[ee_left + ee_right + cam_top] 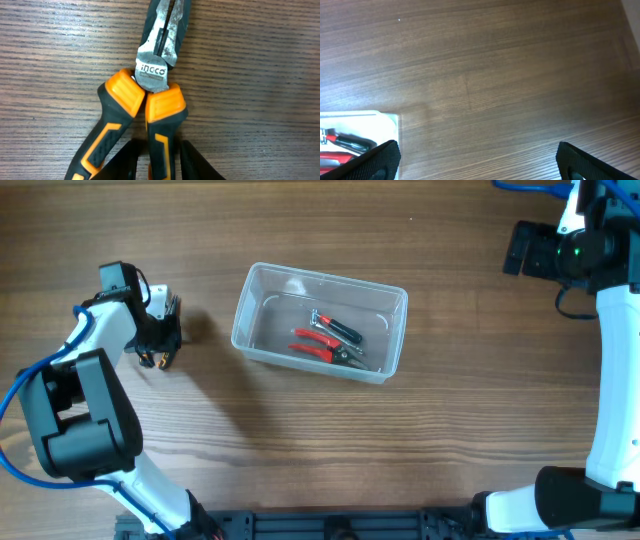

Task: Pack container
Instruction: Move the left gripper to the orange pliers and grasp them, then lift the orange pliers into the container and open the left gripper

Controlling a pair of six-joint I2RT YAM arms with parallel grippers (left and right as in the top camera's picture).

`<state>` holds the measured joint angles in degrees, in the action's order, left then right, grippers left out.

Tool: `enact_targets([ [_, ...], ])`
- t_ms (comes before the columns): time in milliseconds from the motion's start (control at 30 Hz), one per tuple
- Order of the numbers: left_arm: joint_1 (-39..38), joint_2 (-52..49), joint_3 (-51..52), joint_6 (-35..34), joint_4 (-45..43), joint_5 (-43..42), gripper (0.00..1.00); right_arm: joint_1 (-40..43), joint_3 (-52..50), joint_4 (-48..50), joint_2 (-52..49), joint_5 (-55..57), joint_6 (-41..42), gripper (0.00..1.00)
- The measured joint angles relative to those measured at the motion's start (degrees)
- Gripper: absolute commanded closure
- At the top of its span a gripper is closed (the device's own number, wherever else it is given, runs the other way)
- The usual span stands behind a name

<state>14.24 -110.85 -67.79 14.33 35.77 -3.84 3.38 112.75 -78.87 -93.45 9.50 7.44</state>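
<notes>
Clear plastic rectangular tub (245, 325) sits central on the wooden surface (300, 450), likely light and slick; grasp its rim. Left fingers (127, 162) straddle one handle of orange-black pliers (155, 75), clamping unclear; right fingers (380, 160) spread apart.

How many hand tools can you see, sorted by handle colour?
Red-handled pliers, in the container: 1
Black-handled tool, in the container: 1
Orange-and-black pliers, on the table: 1
Total: 3
</notes>
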Motion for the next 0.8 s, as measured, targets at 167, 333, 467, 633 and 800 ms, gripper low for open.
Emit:
enact_targets([
  [167,-0.04,-0.33,-0.37,0.00,0.22,0.44,0.96,0.00,0.00,0.02,0.00,0.00,0.00,0.00],
  [333,-0.04,-0.50,-0.74,0.37,0.31,1.05,0.96,0.00,0.00,0.02,0.00,0.00,0.00,0.00],
  [467,-0.31,-0.52,-0.96,0.35,0.59,2.10,0.96,0.00,0.00,0.04,0.00,0.00,0.00,0.00],
  [633,-0.94,-0.57,-2.60,0.37,3.04,9.27,0.96,0.00,0.00,0.04,0.00,0.00,0.00,0.00],
  [800,-0.98,3.91,-7.76,2.86,4.72,12.87,0.96,0.00,0.00,0.04,0.00,0.00,0.00,0.00],
])
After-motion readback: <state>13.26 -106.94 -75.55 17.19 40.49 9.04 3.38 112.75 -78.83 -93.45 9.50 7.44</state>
